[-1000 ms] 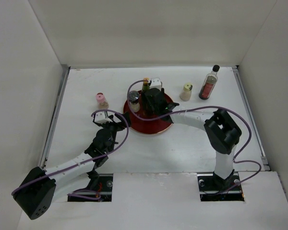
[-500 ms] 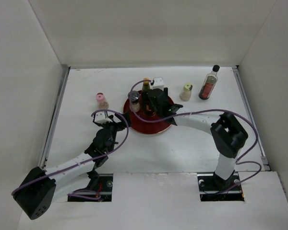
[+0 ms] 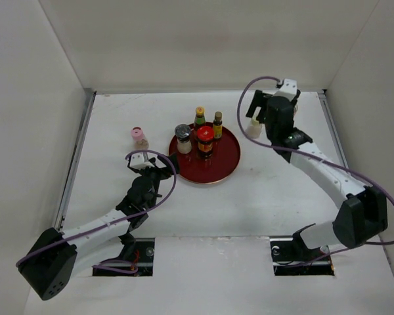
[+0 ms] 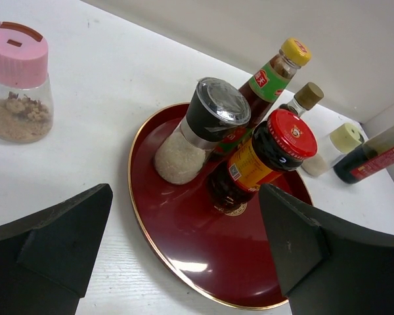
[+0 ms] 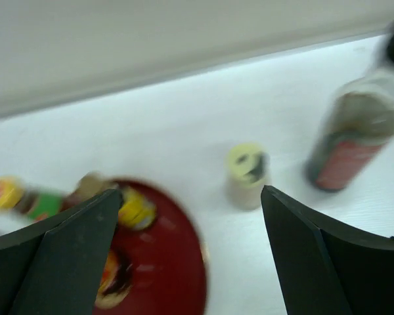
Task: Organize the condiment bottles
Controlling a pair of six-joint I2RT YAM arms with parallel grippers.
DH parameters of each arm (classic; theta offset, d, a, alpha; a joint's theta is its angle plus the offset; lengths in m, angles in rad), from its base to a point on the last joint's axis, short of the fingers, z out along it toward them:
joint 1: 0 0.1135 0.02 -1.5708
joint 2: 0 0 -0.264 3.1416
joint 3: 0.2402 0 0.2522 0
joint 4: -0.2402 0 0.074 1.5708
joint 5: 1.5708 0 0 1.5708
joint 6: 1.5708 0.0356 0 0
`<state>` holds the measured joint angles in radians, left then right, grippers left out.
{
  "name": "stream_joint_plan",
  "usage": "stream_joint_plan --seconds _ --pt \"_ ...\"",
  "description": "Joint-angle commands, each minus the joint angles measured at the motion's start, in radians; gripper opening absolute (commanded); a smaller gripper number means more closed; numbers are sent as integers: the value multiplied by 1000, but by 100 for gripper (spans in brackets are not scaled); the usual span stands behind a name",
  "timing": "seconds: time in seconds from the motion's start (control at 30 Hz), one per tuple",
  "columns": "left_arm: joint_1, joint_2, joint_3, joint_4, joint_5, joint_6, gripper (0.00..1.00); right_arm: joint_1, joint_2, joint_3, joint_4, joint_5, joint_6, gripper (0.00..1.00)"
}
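- Jaws on the right gripper (image 5: 192, 197) are apart and empty, facing the cream-capped bottle (image 5: 245, 174), likely to grab the tall red-labelled bottle.
- Jaws on the left gripper (image 4: 184, 197) are apart too.
- Four bottles (image 4: 262, 161) share the red tray (image 4: 144, 216); the pink-capped jar (image 4: 16, 82) waits at its 9 o'clock.

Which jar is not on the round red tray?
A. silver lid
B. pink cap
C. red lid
B: the pink-capped jar stands by itself off to the left of the red tray, while the red-lidded jar and the silver-lidded jar both stand on it.
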<state>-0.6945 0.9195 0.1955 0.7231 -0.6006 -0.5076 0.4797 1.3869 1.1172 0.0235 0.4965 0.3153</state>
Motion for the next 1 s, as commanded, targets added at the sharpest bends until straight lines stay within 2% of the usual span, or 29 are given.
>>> stream_joint_plan --seconds 0.0,0.23,0.6,0.7,0.97 --pt "0 -4 7 50 9 -12 95 -112 38 125 -71 65 -37 95" --pt "3 -8 2 52 9 -12 95 -241 170 288 -165 122 -101 95" --pt "11 25 7 62 12 -16 95 -310 317 447 -223 119 -148 91" --pt "14 41 9 64 12 -17 95 -321 356 478 -223 113 -151 83" --pt "22 68 12 81 19 -17 95 -322 416 501 -218 128 -163 54"
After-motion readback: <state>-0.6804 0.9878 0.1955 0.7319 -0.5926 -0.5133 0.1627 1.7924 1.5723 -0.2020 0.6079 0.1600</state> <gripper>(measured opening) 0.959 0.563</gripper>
